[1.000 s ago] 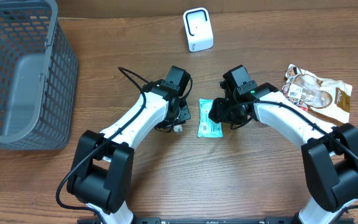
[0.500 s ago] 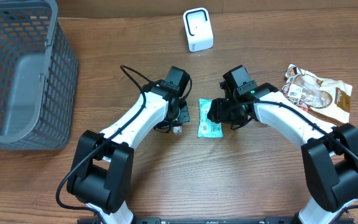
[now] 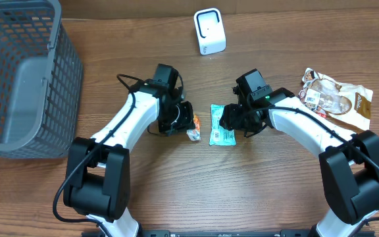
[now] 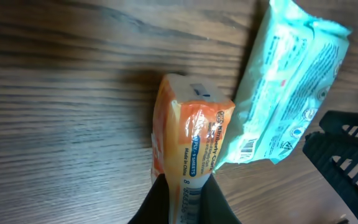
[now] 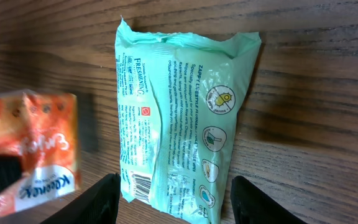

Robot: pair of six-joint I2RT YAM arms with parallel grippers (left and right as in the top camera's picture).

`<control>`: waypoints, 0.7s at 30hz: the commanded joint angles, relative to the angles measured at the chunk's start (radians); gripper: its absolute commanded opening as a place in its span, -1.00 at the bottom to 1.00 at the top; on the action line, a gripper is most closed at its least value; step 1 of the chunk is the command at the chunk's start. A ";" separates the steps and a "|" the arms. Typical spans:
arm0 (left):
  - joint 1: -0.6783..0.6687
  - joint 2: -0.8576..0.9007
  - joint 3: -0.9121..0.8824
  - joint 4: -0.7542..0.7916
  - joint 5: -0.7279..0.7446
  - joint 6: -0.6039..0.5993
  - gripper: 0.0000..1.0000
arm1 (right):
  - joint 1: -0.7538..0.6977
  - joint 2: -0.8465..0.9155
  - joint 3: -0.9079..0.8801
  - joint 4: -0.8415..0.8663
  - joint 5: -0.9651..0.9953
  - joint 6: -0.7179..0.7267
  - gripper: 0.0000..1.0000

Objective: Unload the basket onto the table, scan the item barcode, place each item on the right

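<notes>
Item: a small orange plastic-wrapped tissue pack (image 4: 191,134), glossy film with a blue stripe and white print down one side, its top end folded and sealed.
Where: near the middle of the wooden table (image 3: 242,191), just to the left of a mint-green soft pack of wipes (image 3: 222,125). Whether it rests on the wood or is lifted clear cannot be told.
Axis: its long side runs straight out from the fingers that hold it. In the overhead view the sealed end points away from the robot.
Left gripper (image 4: 188,200): clamped on the orange pack's lower end, one finger on each broad face.
Right gripper (image 5: 178,202): jaws spread and holding nothing, one finger either side of the wipes pack's barcode end.
Scanner: a white upright barcode scanner (image 3: 209,31) stands at the far edge, well apart from both packs.
Also on the table: a grey mesh basket (image 3: 64,85) at the left and a brown-and-white snack bag (image 3: 337,97) at the right.
</notes>
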 commanded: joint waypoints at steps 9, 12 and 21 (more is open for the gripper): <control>-0.004 0.014 -0.066 0.092 -0.015 0.021 -0.92 | -0.006 0.001 0.008 0.004 0.009 -0.003 0.17; -0.004 0.014 -0.068 0.101 -0.017 0.021 -0.92 | -0.006 0.001 0.008 0.004 0.009 -0.003 0.17; -0.005 0.014 -0.068 0.076 -0.167 0.021 -0.56 | -0.006 0.001 0.008 0.004 0.009 -0.003 0.25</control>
